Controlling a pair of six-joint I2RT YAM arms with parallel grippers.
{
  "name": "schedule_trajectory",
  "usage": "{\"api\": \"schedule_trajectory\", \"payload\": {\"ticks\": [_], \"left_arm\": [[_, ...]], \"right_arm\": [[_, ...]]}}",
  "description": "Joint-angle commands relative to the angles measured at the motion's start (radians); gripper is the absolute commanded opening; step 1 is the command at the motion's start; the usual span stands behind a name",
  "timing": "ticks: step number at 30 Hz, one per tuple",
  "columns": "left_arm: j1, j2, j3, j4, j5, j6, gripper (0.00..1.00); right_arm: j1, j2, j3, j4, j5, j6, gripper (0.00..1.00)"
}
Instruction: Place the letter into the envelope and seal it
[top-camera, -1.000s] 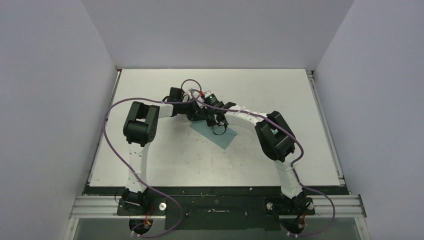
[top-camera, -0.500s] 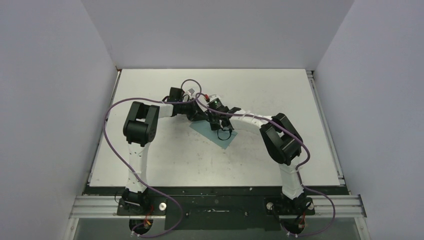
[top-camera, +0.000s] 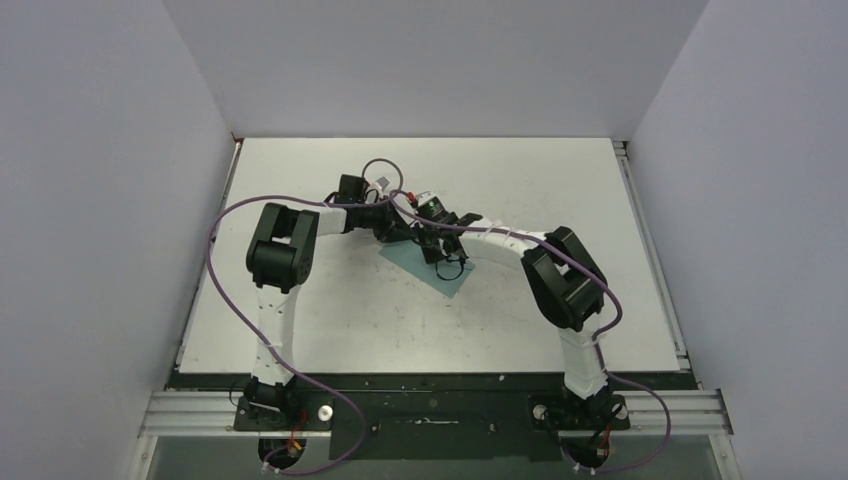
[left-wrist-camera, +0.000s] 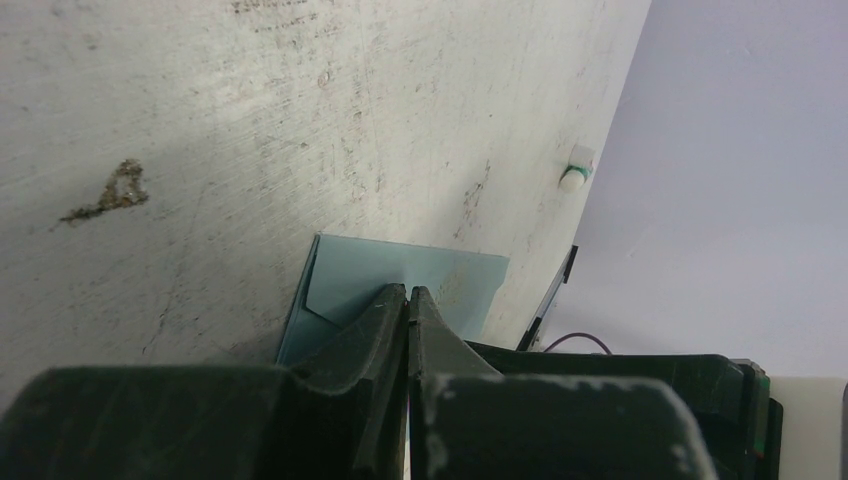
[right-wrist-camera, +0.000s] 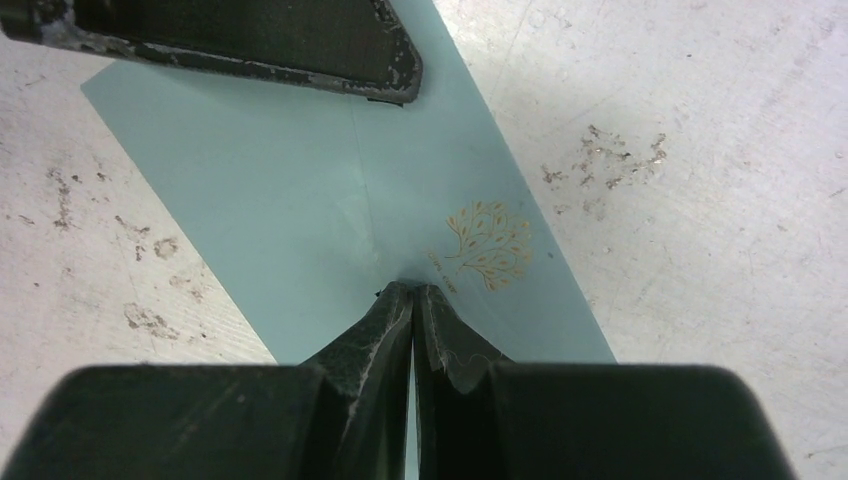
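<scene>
The envelope (top-camera: 452, 280) lies flat on the table (top-camera: 330, 320), flap seemingly folded down. No letter shows, so it is probably inside. My right claw (right-wrist-camera: 413, 292), shut and empty, presses its tips on the paper, having slid slightly along it this past second. My left claw (left-wrist-camera: 408, 295), also shut, pins another edge. Sealing seems nearly finished.

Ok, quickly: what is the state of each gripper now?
Left gripper: closed, tips on the envelope, nothing visibly gripped.
Right gripper: closed, tips on the envelope too.
</scene>
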Motion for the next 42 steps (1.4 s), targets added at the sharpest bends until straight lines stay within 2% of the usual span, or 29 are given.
{"api": "schedule_trajectory", "payload": {"ticks": [1,12,18,21,24,29,36,42], "left_arm": [[0.016,0.063,-0.028,-0.126,-0.123,0.086,0.00],[0.016,0.076,0.009,-0.173,-0.131,0.116,0.00],[0.016,0.062,0.025,-0.186,-0.124,0.126,0.00],[0.016,0.029,0.028,-0.193,-0.115,0.131,0.06],[0.013,-0.007,0.034,-0.191,-0.106,0.131,0.10],[0.007,-0.002,0.061,-0.226,-0.110,0.148,0.10],[0.005,0.012,0.063,-0.276,-0.138,0.184,0.04],[0.011,0.009,0.053,-0.280,-0.137,0.193,0.00]], "right_arm": [[-0.046,-0.008,-0.033,-0.162,0.074,-0.007,0.06],[-0.181,-0.142,-0.171,-0.166,0.069,0.020,0.07],[-0.198,-0.229,-0.148,-0.111,0.013,0.037,0.11],[-0.189,-0.254,-0.121,-0.080,-0.069,0.046,0.16],[-0.176,-0.228,-0.081,-0.068,-0.112,0.054,0.22],[-0.099,-0.086,0.036,-0.067,-0.106,0.043,0.23],[0.018,0.074,0.195,-0.031,0.079,-0.003,0.24],[0.031,0.074,0.166,0.059,0.119,0.021,0.12]]}}
